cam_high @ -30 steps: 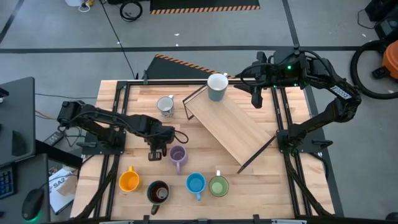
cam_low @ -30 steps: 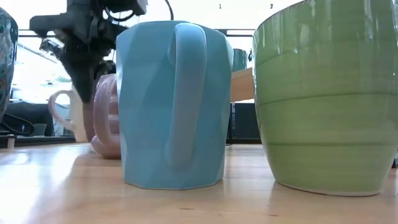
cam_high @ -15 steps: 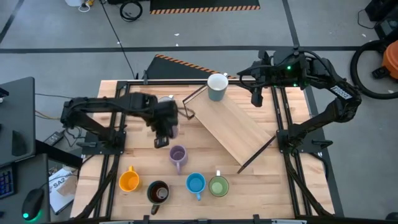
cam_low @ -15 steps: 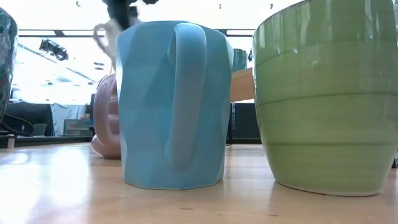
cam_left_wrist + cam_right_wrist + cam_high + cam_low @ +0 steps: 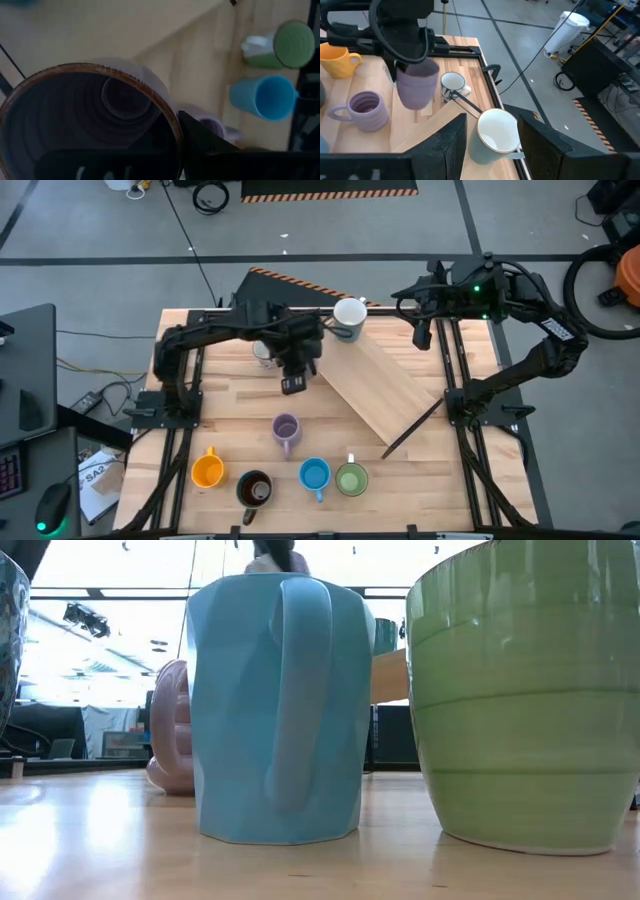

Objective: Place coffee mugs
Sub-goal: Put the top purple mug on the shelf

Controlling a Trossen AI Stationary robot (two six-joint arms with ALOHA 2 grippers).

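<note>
Mugs, counted from the ramp board [image 5: 375, 385]. On the table's near side of it, a row: orange [image 5: 207, 470], dark [image 5: 254, 489], blue [image 5: 315, 475], green [image 5: 351, 479]; one lavender mug [image 5: 286, 430] just behind. At the board's left edge, left gripper [image 5: 293, 380] hangs clamped on a second lavender mug [image 5: 416, 86], presumably carrying it to the board. Beyond: small white mug [image 5: 265, 350] on the table; larger white mug [image 5: 349, 318] at the board's far end. Eight total.

You see glossy glazed ceramic on the blue mug [image 5: 275, 705] and green mug [image 5: 530, 695], while the table [image 5: 120, 840] shows smooth, pale wood with faint sheen.
</note>
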